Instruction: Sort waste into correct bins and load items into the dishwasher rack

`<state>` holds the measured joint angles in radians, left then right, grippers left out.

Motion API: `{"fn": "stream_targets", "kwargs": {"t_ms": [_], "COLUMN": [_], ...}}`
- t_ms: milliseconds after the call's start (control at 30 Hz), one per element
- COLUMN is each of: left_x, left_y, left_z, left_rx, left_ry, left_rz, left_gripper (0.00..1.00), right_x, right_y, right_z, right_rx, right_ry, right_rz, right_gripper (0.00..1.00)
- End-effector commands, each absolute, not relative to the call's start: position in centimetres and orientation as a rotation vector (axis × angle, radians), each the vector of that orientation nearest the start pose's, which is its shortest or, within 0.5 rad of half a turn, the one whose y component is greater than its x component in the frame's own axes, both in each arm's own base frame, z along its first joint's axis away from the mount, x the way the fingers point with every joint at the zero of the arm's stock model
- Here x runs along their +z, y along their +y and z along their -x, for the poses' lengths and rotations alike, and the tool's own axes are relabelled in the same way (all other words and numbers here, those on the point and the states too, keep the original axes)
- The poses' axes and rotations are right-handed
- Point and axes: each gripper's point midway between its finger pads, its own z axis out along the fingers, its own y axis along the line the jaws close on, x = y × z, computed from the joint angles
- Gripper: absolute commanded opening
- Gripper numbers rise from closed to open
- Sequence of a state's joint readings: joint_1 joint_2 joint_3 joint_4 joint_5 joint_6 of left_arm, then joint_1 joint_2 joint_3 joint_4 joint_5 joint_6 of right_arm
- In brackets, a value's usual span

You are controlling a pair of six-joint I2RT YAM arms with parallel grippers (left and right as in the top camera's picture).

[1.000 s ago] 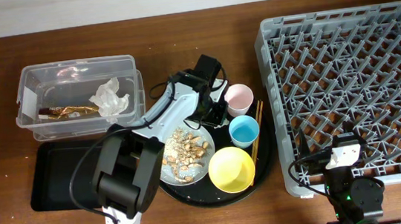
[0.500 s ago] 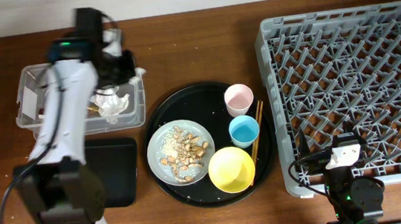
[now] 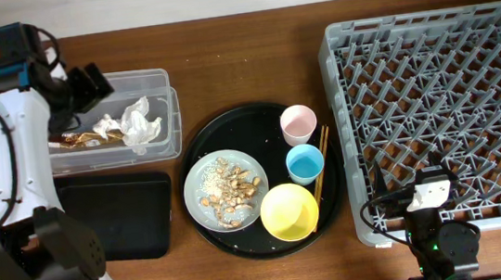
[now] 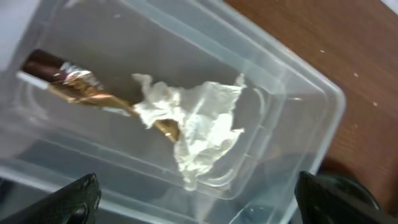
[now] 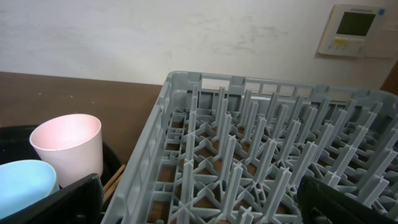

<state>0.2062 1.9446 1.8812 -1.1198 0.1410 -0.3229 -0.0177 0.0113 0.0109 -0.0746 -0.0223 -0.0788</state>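
At the far left, above the left end of the box [image 3: 159,82], the left gripper [image 4: 200,202] hangs with its jaws spread wide and nothing between them. Its camera looks down into the box, where the wrapper [image 4: 78,87] and the tissue [image 4: 202,127] lie touching on the bottom. The dry waste is thus together in one bin, which I judge is why the gripper is empty over that spot.

Just in front of the box sits the black tray [image 3: 119,219], with nothing in it. It is probably meant for the scraps [image 3: 230,189], which are heaped on the plate [image 3: 200,178] at the left of the round tray [image 3: 231,128]. Until they are tipped out, the plate is not ready for washing, so it likely goes last.

Further right on the round tray stand the pink cup [image 3: 298,123] and the blue cup [image 3: 305,163], both upright, with the bowl [image 3: 289,210] in front of them. The chopsticks [image 3: 323,151] lie side by side just right of the cups, along the rim. All this sits on the side nearest the rack [image 3: 441,92], a short reach for the other arm.

At the rack's near left edge the right gripper [image 5: 202,208] waits low, fully open and holding nothing. Its camera faces the pegs and both cups, a sensible post for loading. No dish is in the rack yet.
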Motion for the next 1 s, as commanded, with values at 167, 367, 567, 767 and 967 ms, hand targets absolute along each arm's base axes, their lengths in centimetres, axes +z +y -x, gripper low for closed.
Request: {"fn": "stream_targets", "kwargs": {"t_ms": [167, 367, 567, 767, 967], "left_x": [28.3, 27.9, 14.9, 4.9, 1.8], "left_y": [4.4, -9.4, -21.0, -20.7, -21.6], "left_z": [-41.1, -32.3, -32.0, -35.2, -36.6], "left_rx": [-0.674, -0.776, -0.422, -0.132, -0.082], "left_ry": [2.461, 2.789, 2.805, 2.846, 2.819], "left_rz": [0.643, 0.255, 0.255, 0.291, 0.269], "left_gripper": [0.99, 0.94, 0.74, 0.74, 0.61], "right_x": [15.6, 15.6, 15.6, 15.6, 15.6], "right_y": [-0.1, -0.1, -0.1, -0.1, -0.1], "right_z": [-24.6, -24.6, -24.6, -24.6, -24.6], "right_rx": [-0.055, -0.055, -0.055, -0.055, -0.055], "right_ry": [1.649, 1.649, 1.649, 1.649, 1.649], "right_rz": [0.062, 0.062, 0.062, 0.062, 0.062], "right_gripper": [0.98, 0.98, 0.98, 0.98, 0.98]}}
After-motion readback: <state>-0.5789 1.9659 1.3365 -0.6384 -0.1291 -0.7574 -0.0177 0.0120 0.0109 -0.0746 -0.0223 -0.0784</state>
